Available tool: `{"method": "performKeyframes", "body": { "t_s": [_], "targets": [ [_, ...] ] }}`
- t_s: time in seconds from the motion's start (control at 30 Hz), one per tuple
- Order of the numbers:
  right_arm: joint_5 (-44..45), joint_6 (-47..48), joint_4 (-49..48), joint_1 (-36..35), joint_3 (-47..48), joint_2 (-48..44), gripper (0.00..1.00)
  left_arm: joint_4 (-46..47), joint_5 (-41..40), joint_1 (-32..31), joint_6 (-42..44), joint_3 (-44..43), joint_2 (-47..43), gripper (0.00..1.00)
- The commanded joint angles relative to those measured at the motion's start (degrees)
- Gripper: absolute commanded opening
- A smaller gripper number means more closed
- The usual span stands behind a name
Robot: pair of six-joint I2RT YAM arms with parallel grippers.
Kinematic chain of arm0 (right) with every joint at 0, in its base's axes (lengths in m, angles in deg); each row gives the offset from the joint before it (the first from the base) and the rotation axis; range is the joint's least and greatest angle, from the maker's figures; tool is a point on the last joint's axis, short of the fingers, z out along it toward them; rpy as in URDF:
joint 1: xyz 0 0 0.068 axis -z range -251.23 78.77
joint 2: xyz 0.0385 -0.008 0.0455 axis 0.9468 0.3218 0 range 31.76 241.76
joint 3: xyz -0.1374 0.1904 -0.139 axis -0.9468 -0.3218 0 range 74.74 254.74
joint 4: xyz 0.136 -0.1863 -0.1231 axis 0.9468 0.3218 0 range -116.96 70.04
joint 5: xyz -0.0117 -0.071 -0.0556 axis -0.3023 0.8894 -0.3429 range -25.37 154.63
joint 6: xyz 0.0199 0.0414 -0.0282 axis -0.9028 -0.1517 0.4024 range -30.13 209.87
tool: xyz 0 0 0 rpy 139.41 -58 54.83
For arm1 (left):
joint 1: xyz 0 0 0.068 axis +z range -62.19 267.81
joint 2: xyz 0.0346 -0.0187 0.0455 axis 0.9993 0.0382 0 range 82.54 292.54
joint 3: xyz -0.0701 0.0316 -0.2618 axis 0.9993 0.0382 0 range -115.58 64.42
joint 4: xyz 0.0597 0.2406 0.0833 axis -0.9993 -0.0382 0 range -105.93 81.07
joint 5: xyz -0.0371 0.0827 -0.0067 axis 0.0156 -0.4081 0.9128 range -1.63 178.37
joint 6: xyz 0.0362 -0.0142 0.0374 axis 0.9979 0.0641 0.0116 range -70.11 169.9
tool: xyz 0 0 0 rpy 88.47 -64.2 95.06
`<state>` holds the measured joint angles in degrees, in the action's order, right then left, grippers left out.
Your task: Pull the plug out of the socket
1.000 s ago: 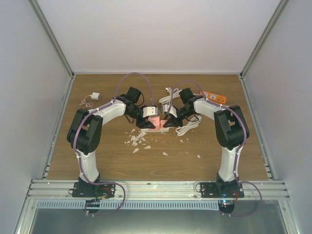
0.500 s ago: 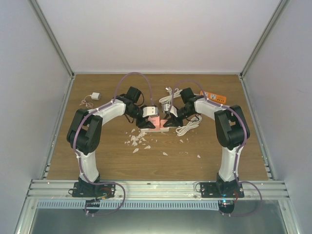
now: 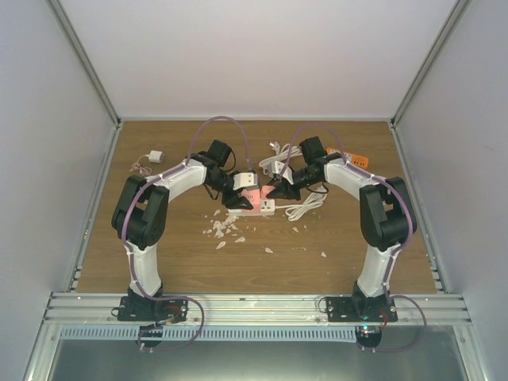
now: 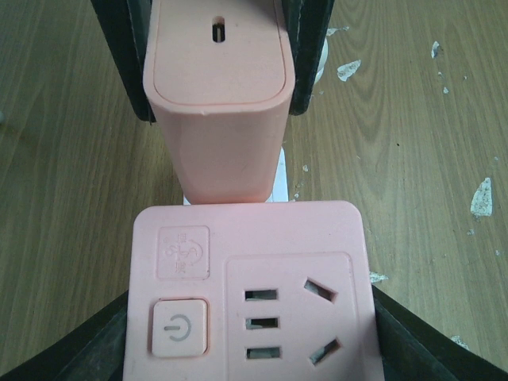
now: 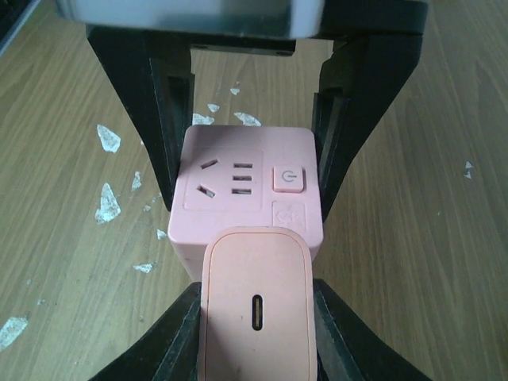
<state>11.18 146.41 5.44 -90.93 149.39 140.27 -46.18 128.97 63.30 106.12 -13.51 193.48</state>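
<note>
left gripper (image 4: 252, 317) clamped on pink socket cube (image 4: 254, 238), sat over white power strip (image 3: 267, 208). right gripper (image 5: 254, 317) pinched tight on pink plug (image 5: 255, 270), right beside cube; prongs out or not, can't tell

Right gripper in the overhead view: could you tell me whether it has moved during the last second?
Yes. The right gripper has risen, away from the white power strip, which stayed put, and it is shut on the pink plug.
</note>
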Motion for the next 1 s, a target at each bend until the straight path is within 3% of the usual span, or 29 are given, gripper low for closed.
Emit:
{"method": "performKeyframes", "body": {
  "t_s": [0.0,0.1,0.43,0.67,0.97],
  "targets": [
    [-5.3,-2.7,-1.8,2.3,-0.2,-1.1,0.05,-1.1,-1.4,-0.6,-2.8,0.0,0.0,0.49],
    [-7.2,-6.4,-2.1,4.7,1.2,-0.9,0.05,2.2,-1.0,-0.3,-6.6,-0.8,-2.1,0.70],
    [-12.5,-27.7,-10.4,11.1,6.7,-1.7,0.06,14.7,-5.8,-0.3,-15.0,-1.6,-9.2,0.99],
    [-12.6,-42.5,-19.2,13.9,8.1,-3.2,0.07,22.1,-11.3,-1.4,-20.0,-4.3,-11.0,0.99],
    [-11.4,-66.5,-33.8,16.0,8.9,-4.9,0.08,36.2,-26.9,-11.3,-26.2,-6.1,-10.4,0.99]
  ]
}}
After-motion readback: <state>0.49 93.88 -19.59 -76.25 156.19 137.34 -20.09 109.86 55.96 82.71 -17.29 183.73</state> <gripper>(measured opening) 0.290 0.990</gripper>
